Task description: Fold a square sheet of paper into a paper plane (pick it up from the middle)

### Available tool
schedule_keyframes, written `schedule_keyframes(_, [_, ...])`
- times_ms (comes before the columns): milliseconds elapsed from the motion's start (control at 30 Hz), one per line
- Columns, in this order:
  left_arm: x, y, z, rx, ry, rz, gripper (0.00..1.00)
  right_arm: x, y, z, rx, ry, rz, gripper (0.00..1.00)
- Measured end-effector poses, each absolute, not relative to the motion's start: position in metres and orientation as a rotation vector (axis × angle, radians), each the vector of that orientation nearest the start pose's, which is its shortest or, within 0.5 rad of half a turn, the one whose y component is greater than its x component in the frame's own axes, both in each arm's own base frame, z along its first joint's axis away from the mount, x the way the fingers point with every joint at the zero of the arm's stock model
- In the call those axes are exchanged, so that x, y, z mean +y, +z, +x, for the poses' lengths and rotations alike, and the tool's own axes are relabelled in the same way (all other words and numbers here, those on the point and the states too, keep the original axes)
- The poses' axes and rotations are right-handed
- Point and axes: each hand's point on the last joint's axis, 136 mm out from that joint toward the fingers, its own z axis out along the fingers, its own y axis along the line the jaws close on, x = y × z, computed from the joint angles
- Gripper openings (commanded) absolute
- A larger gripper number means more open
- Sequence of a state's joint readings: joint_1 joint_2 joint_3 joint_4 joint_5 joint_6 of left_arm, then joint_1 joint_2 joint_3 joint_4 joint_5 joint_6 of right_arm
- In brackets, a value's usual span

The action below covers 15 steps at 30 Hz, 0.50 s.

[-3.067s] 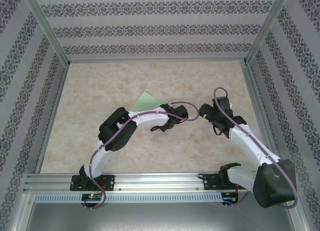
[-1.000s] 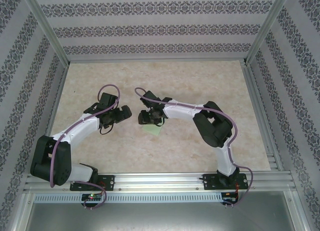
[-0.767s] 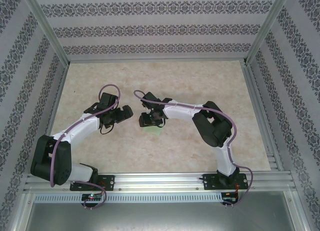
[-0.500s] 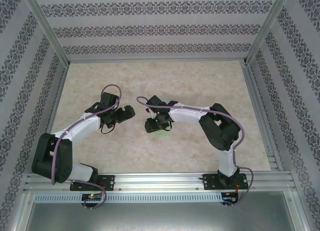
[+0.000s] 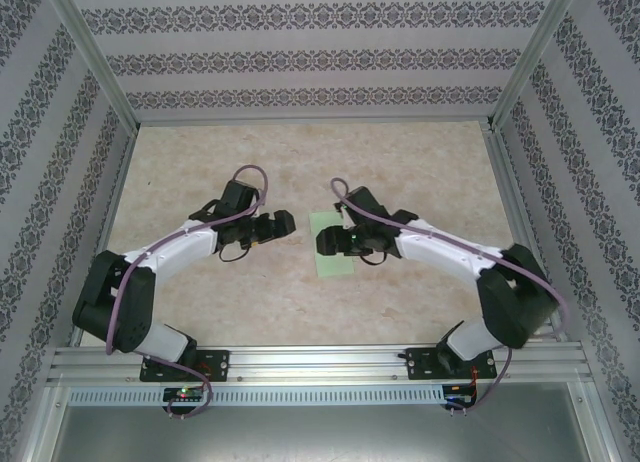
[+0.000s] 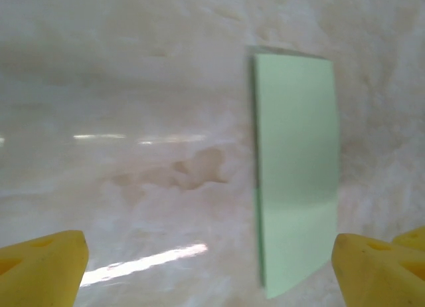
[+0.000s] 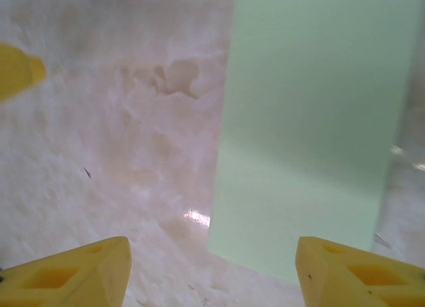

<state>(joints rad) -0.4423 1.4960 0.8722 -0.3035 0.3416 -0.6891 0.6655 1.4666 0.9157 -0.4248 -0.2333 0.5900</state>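
The square sheet of paper (image 5: 333,265) is pale green and lies flat on the table, folded into a narrow rectangle. My right gripper (image 5: 324,243) hovers over its left edge, open with nothing held. In the right wrist view the paper (image 7: 312,121) runs from between the yellow fingertips (image 7: 73,274) toward the top right, and my right gripper (image 7: 212,274) is low over it. My left gripper (image 5: 287,225) is open just left of the paper, apart from it. In the left wrist view the paper (image 6: 295,181) lies ahead on the right, near the right fingertip of my left gripper (image 6: 209,274).
The beige marble-patterned tabletop (image 5: 200,162) is fenced by aluminium rails and patterned walls. My left gripper's yellow fingertip (image 7: 16,71) shows at the left edge of the right wrist view. Both arms meet near the table's middle.
My right arm swung rightward and its jaws opened wider, leaving the folded paper flat and a little further right. My left gripper moved right toward the paper.
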Motion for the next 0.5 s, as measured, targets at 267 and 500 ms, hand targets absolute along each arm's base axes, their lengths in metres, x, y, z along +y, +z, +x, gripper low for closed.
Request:
schedule_keyframes(267, [-0.287, 0.102, 0.312, 2.626, -1.039, 0.067, 0.61, 0.207, 0.088, 0.258, 2.682, 0.759, 0.158, 0.7])
schedule_keyframes(500, [-0.326, 0.073, 0.309, 2.699, -1.093, 0.137, 0.5, 0.199, 0.067, 0.25, 2.735, 0.753, 0.25, 0.67])
